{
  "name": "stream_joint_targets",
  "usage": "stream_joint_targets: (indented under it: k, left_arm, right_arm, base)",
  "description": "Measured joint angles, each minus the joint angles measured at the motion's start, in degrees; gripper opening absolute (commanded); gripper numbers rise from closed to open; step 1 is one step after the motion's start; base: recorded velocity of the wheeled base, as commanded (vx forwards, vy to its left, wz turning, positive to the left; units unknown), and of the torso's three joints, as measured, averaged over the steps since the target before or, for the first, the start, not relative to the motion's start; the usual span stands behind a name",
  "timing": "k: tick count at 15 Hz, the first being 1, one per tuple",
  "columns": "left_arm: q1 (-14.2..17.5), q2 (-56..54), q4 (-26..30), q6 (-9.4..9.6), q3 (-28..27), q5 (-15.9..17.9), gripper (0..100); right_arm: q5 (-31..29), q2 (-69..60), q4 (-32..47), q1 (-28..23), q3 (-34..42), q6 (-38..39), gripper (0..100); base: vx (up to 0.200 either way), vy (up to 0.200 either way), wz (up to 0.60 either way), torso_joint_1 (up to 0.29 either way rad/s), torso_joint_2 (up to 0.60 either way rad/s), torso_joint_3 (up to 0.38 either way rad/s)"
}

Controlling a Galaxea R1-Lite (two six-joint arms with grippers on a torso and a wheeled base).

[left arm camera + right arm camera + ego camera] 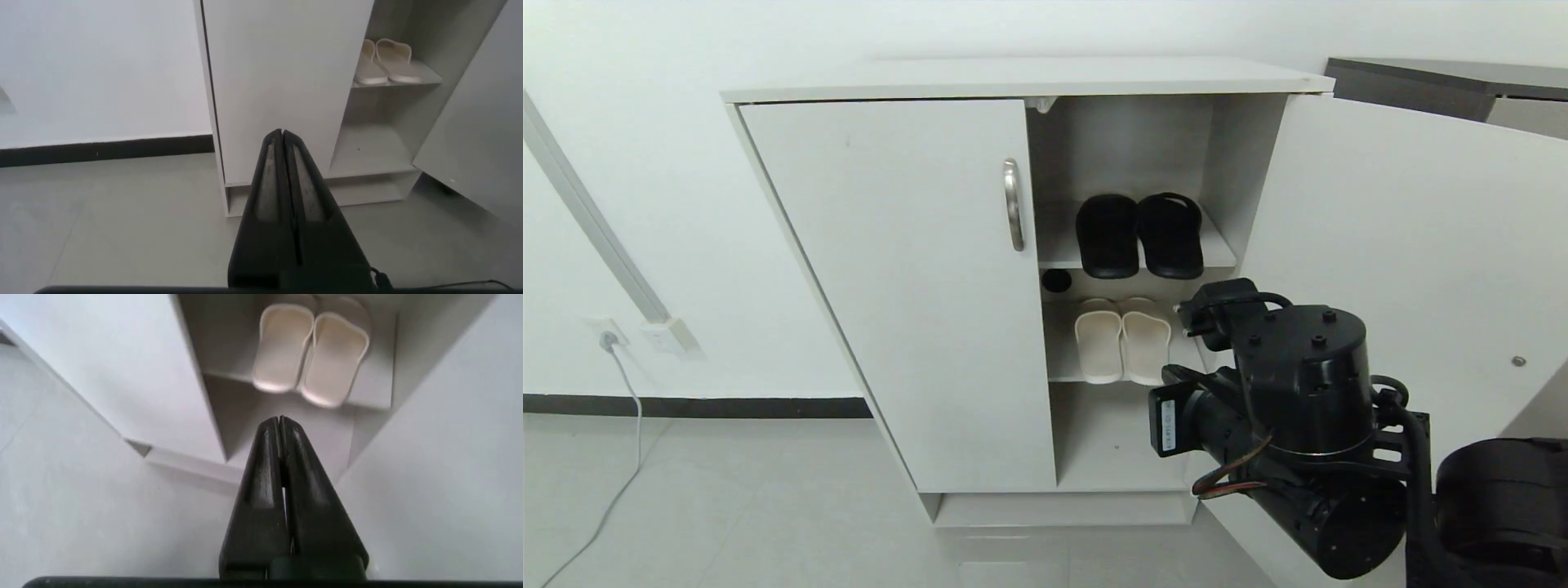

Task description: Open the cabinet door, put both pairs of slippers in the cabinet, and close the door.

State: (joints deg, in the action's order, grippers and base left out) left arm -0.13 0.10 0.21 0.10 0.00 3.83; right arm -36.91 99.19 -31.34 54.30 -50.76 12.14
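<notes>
White wall (645,49) behind; we see cabinet (1013,77), right door (1405,261) open, black slippers (1139,235) on upper shelf, white slippers (1123,343) below. Left gripper (282,135) and right gripper (280,423) pinched closed, empty.

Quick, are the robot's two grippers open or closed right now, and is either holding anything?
Left gripper: closed, holding nothing.
Right gripper: closed, holding nothing.
</notes>
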Motion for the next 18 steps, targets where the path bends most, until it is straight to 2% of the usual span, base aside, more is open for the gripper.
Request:
stream_joint_targets:
  k: [2,18]
  left_arm:
    - [0.0,0.0,0.0,0.0,0.0,-0.02,0]
    - [0.0,0.0,-0.05,-0.1,0.0,-0.04,0]
  right_arm:
    - [0.0,0.02,0.0,0.0,0.22,-0.02,0]
    - [0.44,2.05,-3.19,-0.09,3.11,-2.05,0]
  base:
    - [-0.2,0.0,0.0,0.0,0.0,0.0]
    - [0.0,0.0,0.0,0.0,0.0,0.0]
